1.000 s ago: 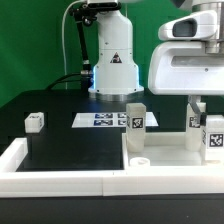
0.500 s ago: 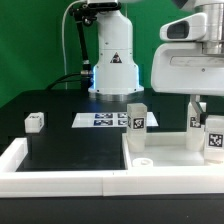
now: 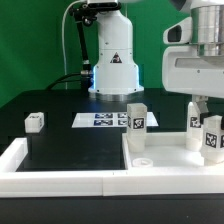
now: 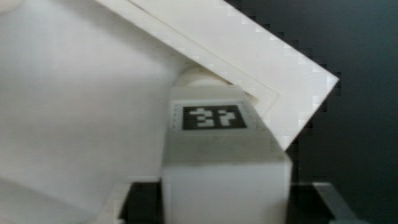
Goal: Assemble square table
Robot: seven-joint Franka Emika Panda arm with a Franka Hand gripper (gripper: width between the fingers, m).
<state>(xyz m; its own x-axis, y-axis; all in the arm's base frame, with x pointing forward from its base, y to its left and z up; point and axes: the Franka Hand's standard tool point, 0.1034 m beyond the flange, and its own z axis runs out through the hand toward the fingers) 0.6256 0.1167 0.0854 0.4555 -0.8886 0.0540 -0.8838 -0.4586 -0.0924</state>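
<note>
over on the exterior view's right, the claw (image 3: 201,108) is clamped on one tagged leg (image 4: 217,150), held upright at a corner of the square table slab (image 3: 170,160), which lies flat on the tabletop (image 3: 60,150). the step in hand looks like fitting this leg to the slab. next the claw likely needs to let go, regrip and twist it further into its socket, while another leg (image 3: 36,121) sits well apart on the exterior view's left.

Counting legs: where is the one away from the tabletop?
Exterior view's left: the leg sits on the black table, left of the marker board.
</note>
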